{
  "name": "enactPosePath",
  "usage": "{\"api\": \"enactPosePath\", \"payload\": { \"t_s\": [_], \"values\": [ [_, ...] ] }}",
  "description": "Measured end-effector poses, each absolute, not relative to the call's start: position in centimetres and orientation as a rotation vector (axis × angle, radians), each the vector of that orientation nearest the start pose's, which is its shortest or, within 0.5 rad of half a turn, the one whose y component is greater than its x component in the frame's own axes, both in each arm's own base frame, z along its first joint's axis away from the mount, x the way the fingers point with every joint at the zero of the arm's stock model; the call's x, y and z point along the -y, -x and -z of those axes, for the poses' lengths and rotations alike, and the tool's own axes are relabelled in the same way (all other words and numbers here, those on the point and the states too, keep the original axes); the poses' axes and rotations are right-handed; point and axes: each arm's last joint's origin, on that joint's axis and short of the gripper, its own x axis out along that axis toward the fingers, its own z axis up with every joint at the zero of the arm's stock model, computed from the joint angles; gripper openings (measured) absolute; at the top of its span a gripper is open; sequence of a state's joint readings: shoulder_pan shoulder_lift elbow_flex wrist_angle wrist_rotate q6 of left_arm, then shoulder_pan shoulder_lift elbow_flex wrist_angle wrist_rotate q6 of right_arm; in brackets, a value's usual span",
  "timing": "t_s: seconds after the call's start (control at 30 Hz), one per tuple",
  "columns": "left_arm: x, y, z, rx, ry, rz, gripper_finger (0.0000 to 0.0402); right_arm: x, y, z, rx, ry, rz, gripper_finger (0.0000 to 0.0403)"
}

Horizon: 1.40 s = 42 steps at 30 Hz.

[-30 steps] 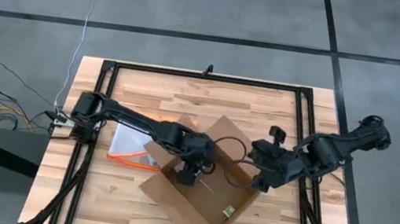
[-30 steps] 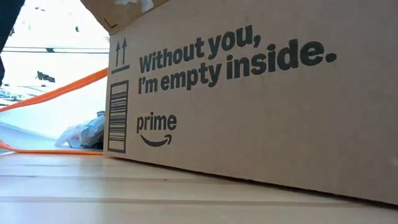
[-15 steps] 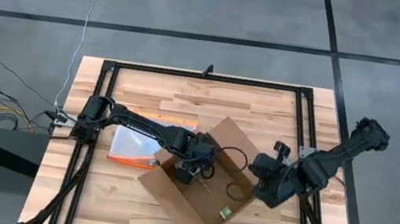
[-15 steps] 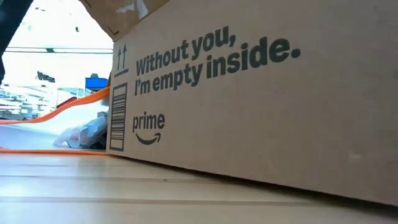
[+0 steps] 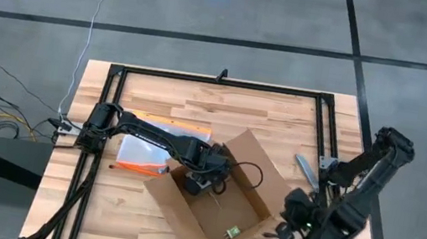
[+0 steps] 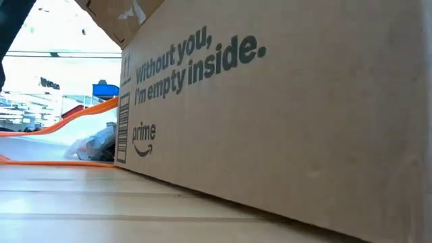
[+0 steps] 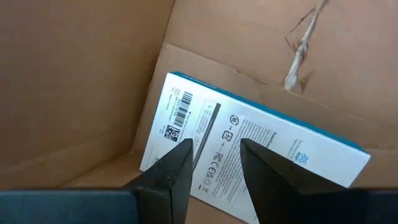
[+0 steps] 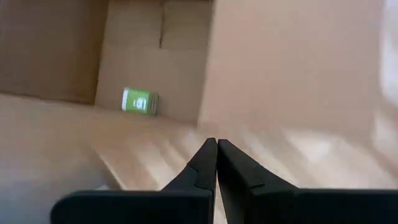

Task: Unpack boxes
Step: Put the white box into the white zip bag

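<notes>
The open brown cardboard box (image 5: 221, 210) stands askew at the table's middle, and its printed side (image 6: 270, 121) fills the low view. My left gripper (image 5: 202, 184) reaches down inside it, open. Its fingers stand over a flat white-and-blue package (image 7: 280, 143) lying on the box floor (image 7: 93, 74). A small green item (image 5: 232, 233) lies in the box's near corner. A black cord (image 5: 250, 172) curls by the left arm inside the box. My right gripper (image 5: 286, 230) is shut outside the box, near the table's front right. My left gripper comes from above into the box. Its open fingers (image 7: 177, 165) stand over the package's barcode end (image 7: 177, 121). I cannot tell whether the tips touch it.
A clear pouch with orange edges (image 5: 141, 153) lies left of the box, and also shows in the low view as the pouch (image 6: 88, 145). A grey tool (image 5: 305, 169) lies on the table at the right. The black table frame (image 5: 219, 80) runs around the wooden top.
My right gripper has drawn back from the box's right wall toward the table's near right corner. The box has turned a little on the table, its printed side swinging round. My left gripper has stayed inside the box.
</notes>
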<state>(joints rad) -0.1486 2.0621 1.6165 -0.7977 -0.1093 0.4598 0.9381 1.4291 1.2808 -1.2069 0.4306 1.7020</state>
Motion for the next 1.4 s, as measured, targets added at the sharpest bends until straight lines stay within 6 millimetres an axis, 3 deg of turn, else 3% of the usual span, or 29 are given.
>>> {"api": "enactPosePath", "payload": {
  "t_s": [0.17,0.27,0.47,0.67,0.8,1.07,1.4],
  "values": [
    [6.0,-41.7,-19.3,-1.207,-0.65,0.393,0.012,-21.4,-13.9,-29.6,-1.001,-0.845,0.556,0.0],
    [6.1,-41.8,-19.2,-1.191,-0.709,0.44,0.012,-23.3,-14.6,-29.2,-0.961,-0.995,0.495,0.0],
    [6.8,-41.8,-18.6,-1.119,-0.835,0.562,0.012,-26.2,-19.8,-24.4,-0.887,-1.068,0.523,0.0],
    [6.8,-41.7,-18.5,-1.127,-0.826,0.567,0.012,-28.2,-24.8,-20.4,-0.814,-1.175,0.452,0.0],
    [7.2,-41.2,-18.8,-1.167,-0.82,0.585,0.012,-28.0,-25.9,-19.4,-0.798,-1.193,0.478,0.0],
    [8.6,-39.9,-18.7,-1.273,-0.869,0.617,0.012,-27.0,-26.2,-19.3,-0.797,-1.178,0.543,0.0],
    [10.9,-39.5,-19.1,-1.199,-0.96,0.696,0.012,-26.8,-26.2,-19.2,-0.847,-1.141,0.535,0.0]
  ]
}}
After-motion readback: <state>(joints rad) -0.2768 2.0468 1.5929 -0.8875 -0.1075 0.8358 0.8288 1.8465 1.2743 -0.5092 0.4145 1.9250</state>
